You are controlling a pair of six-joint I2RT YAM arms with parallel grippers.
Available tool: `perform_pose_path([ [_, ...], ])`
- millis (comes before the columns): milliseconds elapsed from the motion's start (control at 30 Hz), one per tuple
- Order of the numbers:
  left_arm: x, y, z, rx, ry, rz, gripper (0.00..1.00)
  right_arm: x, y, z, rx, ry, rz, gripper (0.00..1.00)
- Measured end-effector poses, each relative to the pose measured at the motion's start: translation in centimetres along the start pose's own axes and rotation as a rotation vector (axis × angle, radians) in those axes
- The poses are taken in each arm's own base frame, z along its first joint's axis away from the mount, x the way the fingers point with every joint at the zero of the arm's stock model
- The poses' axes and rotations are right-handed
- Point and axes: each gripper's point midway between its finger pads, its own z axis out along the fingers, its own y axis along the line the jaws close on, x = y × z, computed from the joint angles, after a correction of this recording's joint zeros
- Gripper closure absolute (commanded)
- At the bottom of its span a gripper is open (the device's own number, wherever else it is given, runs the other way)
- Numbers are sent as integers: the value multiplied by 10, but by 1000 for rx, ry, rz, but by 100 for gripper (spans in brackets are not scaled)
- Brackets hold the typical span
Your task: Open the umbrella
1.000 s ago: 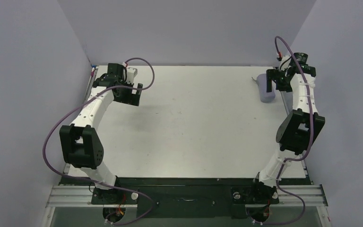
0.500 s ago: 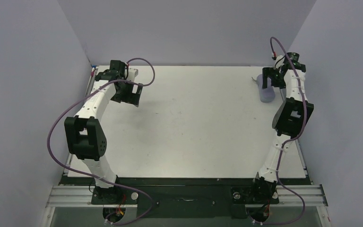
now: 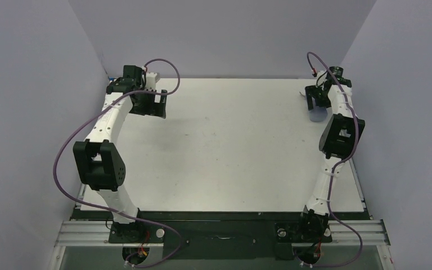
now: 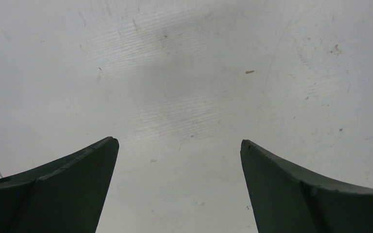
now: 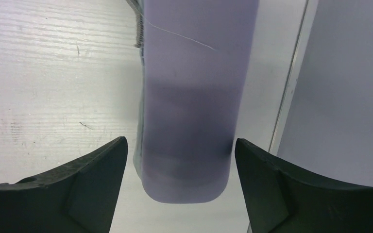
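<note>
The umbrella itself does not show in any view. A pale lavender oval case (image 5: pixel 189 97) with a zipper seam along its left edge lies at the table's far right; in the top view (image 3: pixel 316 116) my right gripper partly covers it. My right gripper (image 5: pixel 179 143) is open, one finger on each side of the case's near end, not touching it; it also shows in the top view (image 3: pixel 316 100). My left gripper (image 4: pixel 179 141) is open and empty over bare table at the far left, as the top view (image 3: pixel 151 106) shows.
The white table (image 3: pixel 230 146) is walled by pale lavender panels at the back and on both sides. The right wall (image 5: pixel 349 87) and the table's metal edge strip (image 5: pixel 291 87) run close beside the case.
My right gripper has moved down toward the table and now straddles the case's near end. My left gripper has barely moved, staying open.
</note>
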Motion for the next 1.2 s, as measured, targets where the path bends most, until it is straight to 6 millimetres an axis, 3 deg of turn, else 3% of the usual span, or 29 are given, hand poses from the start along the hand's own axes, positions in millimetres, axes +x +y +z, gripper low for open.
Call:
perform_pose_path([
  [167,-9,6,-7,88,-105,-142,3,-2,15,7,2,13,-82,35],
  [300,-11,34,-21,136,-229,-315,3,-4,29,11,-8,16,-142,42],
  [400,-9,49,-31,122,-296,-353,3,-4,39,12,-27,16,-168,47],
  [600,-7,27,-42,144,-333,-239,3,9,65,1,-104,18,-215,51],
  [767,17,20,-35,146,-286,-129,3,38,107,-20,-212,68,-345,54],
  [900,44,16,-34,131,-279,-58,3,72,155,-45,-311,120,-529,55],
  [1033,62,16,-53,61,-358,-25,3,104,207,-72,-402,152,-747,54],
  [1200,62,12,-88,5,-524,35,3,132,254,-94,-475,148,-973,52],
])
